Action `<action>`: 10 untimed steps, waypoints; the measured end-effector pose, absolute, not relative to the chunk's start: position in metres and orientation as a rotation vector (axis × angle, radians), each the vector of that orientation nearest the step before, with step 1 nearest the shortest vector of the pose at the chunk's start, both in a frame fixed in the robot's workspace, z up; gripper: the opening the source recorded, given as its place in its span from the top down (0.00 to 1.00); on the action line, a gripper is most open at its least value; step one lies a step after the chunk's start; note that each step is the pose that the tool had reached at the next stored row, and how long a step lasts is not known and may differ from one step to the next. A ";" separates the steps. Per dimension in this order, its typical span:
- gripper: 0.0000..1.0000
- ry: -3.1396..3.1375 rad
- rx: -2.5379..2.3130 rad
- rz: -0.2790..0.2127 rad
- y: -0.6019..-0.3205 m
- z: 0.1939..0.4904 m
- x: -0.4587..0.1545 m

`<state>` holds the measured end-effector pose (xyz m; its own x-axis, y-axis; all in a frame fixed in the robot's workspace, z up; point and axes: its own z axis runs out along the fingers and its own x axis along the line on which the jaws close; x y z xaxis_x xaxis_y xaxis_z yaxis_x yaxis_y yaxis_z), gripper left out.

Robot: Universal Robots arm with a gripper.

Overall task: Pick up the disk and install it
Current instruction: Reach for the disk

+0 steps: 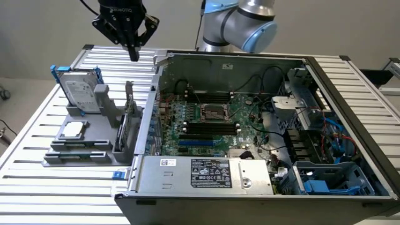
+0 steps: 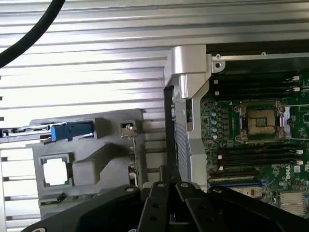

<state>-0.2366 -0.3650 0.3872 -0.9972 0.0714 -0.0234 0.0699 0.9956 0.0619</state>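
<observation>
1. Exterior view: the gripper (image 1: pixel 133 57) hangs high over the far left of the bench (image 1: pixel 37 187), above the gap between the grey fixture (image 1: pixel 69 159) and the open computer case (image 1: pixel 250 213). Its fingers are pressed together with nothing between them.
2. The disk (image 1: pixel 82 90) stands on edge in the far slot of that fixture, on the exterior view's left. Its blue carrier frames it, and it is well apart from the gripper.
3. Main risk, as I judge it: fingers that come down closed would strike the disk's top edge instead of straddling it, and could tip it in its slot.
4. A grip on the blue plastic alone may flex or slip; the metal body looks the firmer hold.
5. Tight edges: a thin upright plate (image 1: pixel 129 101) stands to the right of the disk's slot, and the case's left wall (image 1: pixel 150 122) rises just beyond it. A sideways swing to the right has little room.
6. The small square chip (image 1: pixel 74 130) lies on the fixture nearer than the disk, where a low pass could clip it.
7. Loose cables (image 1: pixel 312 136) crowd the right side of the case near the blue bays (image 1: pixel 319 186), where a carried disk could snag.
8. A black hose (image 2: pixel 29 34) crosses the wrist view and might catch on the case rim.
9. Open room lies above the fixture and over the motherboard (image 1: pixel 209 117).
</observation>
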 end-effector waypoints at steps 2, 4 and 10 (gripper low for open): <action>0.89 3.113 0.110 0.098 -0.362 0.387 -0.243; 0.89 3.113 0.110 0.099 -0.358 0.386 -0.249; 0.89 3.113 0.110 0.100 -0.346 0.384 -0.267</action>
<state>-0.2673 -0.3461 0.3845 -0.9972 0.0716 -0.0230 0.0700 0.9954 0.0647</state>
